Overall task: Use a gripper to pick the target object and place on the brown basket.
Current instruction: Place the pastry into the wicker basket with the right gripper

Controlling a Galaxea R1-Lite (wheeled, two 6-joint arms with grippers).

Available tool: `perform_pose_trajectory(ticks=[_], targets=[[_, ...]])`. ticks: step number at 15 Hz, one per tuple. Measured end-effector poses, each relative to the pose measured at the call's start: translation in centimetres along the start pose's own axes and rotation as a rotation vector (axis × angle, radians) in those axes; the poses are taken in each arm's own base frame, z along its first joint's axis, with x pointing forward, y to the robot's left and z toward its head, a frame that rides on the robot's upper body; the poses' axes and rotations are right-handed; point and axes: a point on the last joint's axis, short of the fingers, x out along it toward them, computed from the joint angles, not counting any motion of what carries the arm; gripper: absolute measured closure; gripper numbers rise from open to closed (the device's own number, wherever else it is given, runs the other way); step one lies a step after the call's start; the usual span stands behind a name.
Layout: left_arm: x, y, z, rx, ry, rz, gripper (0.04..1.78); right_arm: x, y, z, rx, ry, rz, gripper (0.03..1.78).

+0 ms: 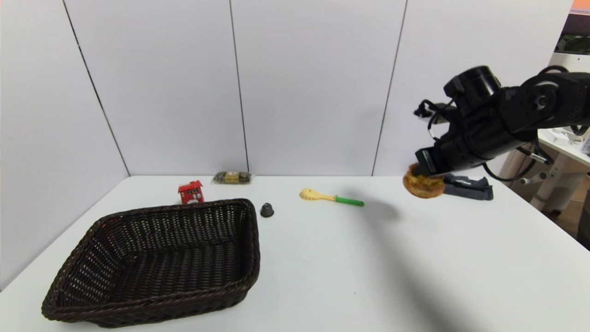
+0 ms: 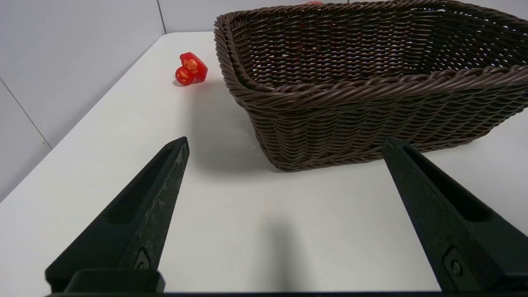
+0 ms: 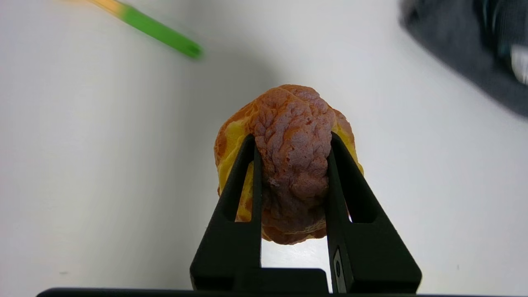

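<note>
My right gripper (image 1: pixel 421 177) is shut on the target object (image 1: pixel 423 185), a golden-brown crusty bun with a yellow filling. It holds the bun in the air above the table's far right. In the right wrist view the two black fingers (image 3: pixel 241 173) squeeze the bun (image 3: pixel 291 152) from both sides. The brown basket (image 1: pixel 156 258) is a large dark woven tray on the near left of the table, empty inside. My left gripper (image 2: pixel 284 142) is open and empty, low over the table beside the basket's near wall (image 2: pixel 371 119). It does not show in the head view.
A yellow spatula with a green handle (image 1: pixel 331 197) lies mid-table at the back. A small dark knob (image 1: pixel 267 210), a red box (image 1: pixel 191 192) and a wrapped snack (image 1: pixel 232 177) sit behind the basket. A dark cloth (image 1: pixel 468 186) lies at far right. A red toy (image 2: pixel 190 68) lies beside the basket.
</note>
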Motion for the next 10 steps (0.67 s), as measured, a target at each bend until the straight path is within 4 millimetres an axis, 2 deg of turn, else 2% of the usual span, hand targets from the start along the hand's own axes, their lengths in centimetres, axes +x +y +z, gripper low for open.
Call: perform_pose_trajectory(ticks=[2,5,10], targets=[[0.0,0.0,0.0,0.0,0.0,0.0,0.13,-2.5,3.3,1.7,-0.064,-0.104,0.06,1.37],[0.0,0.0,0.0,0.0,0.0,0.0,0.13,-6.3,9.4,2.8,-0.174,-0.226,0.191,1.37],[0.0,0.0,0.0,0.0,0.0,0.0,0.13,-11.9,20.2,1.5,-0.364,-0.402,0.466,1.41]])
